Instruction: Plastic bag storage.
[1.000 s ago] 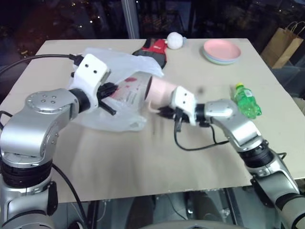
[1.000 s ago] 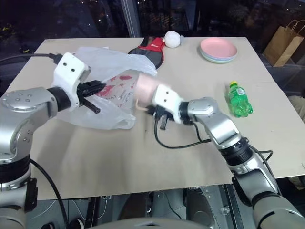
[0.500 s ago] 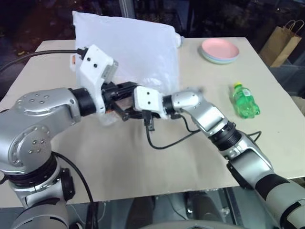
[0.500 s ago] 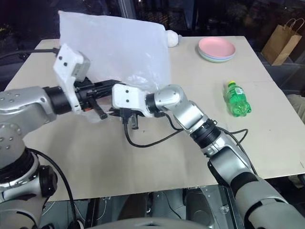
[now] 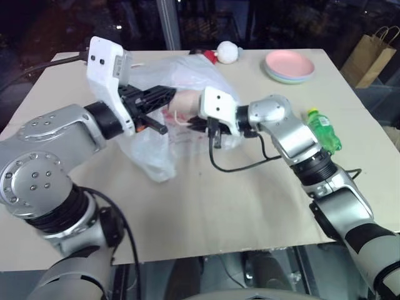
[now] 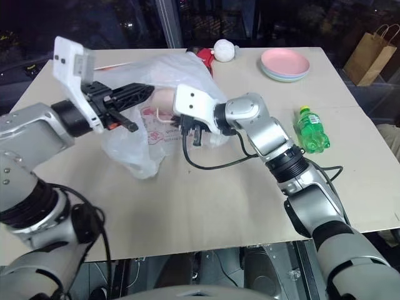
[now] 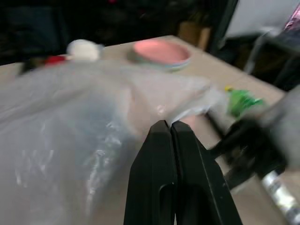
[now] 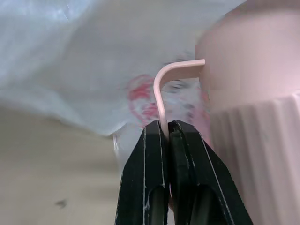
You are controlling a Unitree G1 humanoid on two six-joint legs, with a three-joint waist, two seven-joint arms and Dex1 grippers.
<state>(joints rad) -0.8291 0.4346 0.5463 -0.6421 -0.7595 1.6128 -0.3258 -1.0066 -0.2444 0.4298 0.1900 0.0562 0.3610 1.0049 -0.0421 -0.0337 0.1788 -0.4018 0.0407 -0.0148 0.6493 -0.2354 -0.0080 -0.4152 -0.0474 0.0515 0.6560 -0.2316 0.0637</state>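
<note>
The plastic bag (image 5: pixel 159 134) hung above the desk (image 5: pixel 206 206) between the two arms, its lower end drooping onto the desk surface. The left gripper (image 5: pixel 167 95) pointed across toward the right, its two black fingers pressed together with the bag's thin film bunched around their tips — in the left wrist view the fingers met with no gap, and whether any film was pinched between them could not be told. The right gripper (image 6: pixel 187 128) reached in from the opposite side, just beside the left one, its fingers closed narrowly on the thin bent handle (image 8: pixel 161 91) of a pink cup (image 8: pixel 253 108) that sat against the bag's printed red face. Farther back on the desk stood a stack of plates (image 5: pixel 290 65) with a pink one on top, and a white ball (image 5: pixel 228 51) next to a red and black item partly hidden by the bag — a green bottle (image 5: pixel 324 132) lay on its side near the right arm. A brown paper bag (image 5: pixel 369 53) stood beyond the desk's far corner.
</note>
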